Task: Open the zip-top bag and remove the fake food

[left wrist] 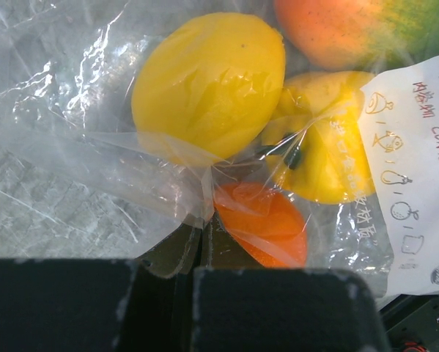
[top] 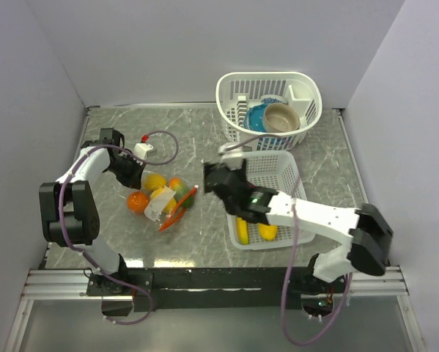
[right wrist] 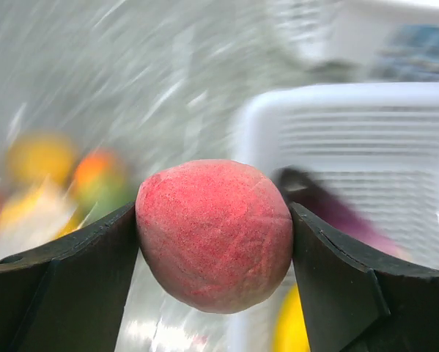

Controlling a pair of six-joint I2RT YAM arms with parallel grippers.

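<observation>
**Left jaws:** clenched, pads together, pinching a fold of clear film at the left end of the bag (top: 165, 199).

**Right jaws:** spread wide and grasping a red fruit (right wrist: 213, 235) by its two sides. The fruit is round, matte and finely grained. These jaws stand between the bag and the rectangular basket (top: 276, 155).

**Bag:** lies on the grey, marble-patterned worktop (top: 197, 139), just right of the left jaws. The film is thin, glossy and creased. A red-orange zipper strip (top: 181, 211) runs along its right end, and a white printed label (left wrist: 417, 169) sits on its face.

**Contents, seen through the film:**
- a smooth yellow oval fruit (left wrist: 208, 81)
- an orange piece (left wrist: 263, 224), nearest the left jaws
- a yellow piece with dark marks (left wrist: 325, 158)
- an orange-to-green fruit (left wrist: 344, 26)

**Rectangular basket:** white slatted plastic, right of the bag. It holds a yellow banana (top: 241, 230) and a second yellow piece (top: 267, 232).

**Oval basket** (top: 230, 92)**:** white, slatted, at the far side of the worktop. It holds a blue bowl (top: 257, 117) and a tan bowl (top: 281, 117).
</observation>
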